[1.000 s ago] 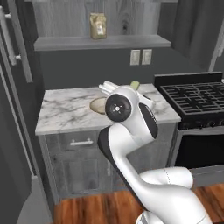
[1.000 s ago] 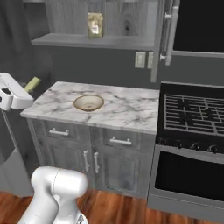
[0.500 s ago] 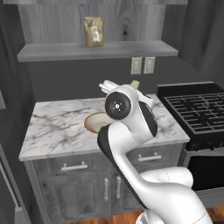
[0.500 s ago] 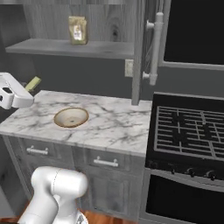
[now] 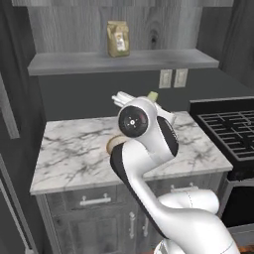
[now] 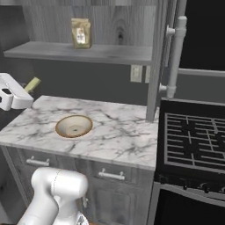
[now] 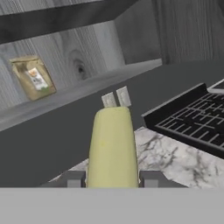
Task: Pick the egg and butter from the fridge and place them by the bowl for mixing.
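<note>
A yellowish-olive stick of butter (image 7: 111, 148) stands between my two fingertips (image 7: 72, 179), with the gripper (image 7: 111, 180) shut on it. From the right base view the gripper (image 6: 26, 90) hangs above the left end of the marble counter (image 6: 118, 132), and the butter (image 6: 32, 84) pokes out up and to the right. The tan-rimmed bowl (image 6: 74, 126) sits on the counter just right of and below the hand. In the left base view my arm covers most of the bowl (image 5: 113, 144), and the butter's tip (image 5: 152, 95) shows above the wrist. The egg is out of view.
A brown paper bag (image 6: 81, 32) stands on the wall shelf above the counter. A black stove (image 6: 193, 136) adjoins the counter on the right. A tall cabinet panel with a bar handle (image 6: 176, 52) rises at the counter's right end. Wall outlets (image 5: 172, 78) sit behind the counter.
The base has driven closer, so counter, bowl and stove loom larger and shift in both base views. The butter stays gripped and the arm keeps its pose.
</note>
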Motion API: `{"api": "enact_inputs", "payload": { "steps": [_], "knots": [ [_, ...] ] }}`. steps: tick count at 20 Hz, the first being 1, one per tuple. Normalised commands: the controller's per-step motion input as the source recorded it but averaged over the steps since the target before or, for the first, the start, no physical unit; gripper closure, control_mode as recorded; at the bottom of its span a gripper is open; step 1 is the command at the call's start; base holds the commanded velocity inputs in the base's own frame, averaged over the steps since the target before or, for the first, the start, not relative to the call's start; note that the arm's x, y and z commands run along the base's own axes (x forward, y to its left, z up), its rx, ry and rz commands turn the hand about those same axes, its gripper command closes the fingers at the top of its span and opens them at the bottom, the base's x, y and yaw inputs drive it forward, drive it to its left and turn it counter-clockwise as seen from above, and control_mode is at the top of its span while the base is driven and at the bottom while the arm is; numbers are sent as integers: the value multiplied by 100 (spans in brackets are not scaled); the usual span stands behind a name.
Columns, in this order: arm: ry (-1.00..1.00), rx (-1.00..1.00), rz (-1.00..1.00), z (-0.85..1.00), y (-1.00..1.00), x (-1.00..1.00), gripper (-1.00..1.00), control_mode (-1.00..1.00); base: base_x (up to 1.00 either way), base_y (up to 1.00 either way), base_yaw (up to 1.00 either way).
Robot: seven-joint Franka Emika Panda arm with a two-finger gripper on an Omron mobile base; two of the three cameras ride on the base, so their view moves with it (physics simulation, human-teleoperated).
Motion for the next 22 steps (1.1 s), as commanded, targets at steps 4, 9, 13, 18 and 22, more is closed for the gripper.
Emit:
{"api": "enact_inputs", "payload": {
  "steps": [4, 9, 13, 18, 22],
  "knots": [
    [0, 0, 0, 0, 0, 0, 100, 100, 58, 1, -2],
    [6, 0, 0, 0, 2, 12, 100, -100, 27, 0, 0],
    [30, 0, 0, -8, 38, 17, 100, -100, 0, 0, 0],
    [37, 3, 5, -30, 46, 1, 100, -100, 0, 0, 0],
    [33, 3, 12, -43, 14, 0, 100, -100, 0, 0, 0]
  ]
}}
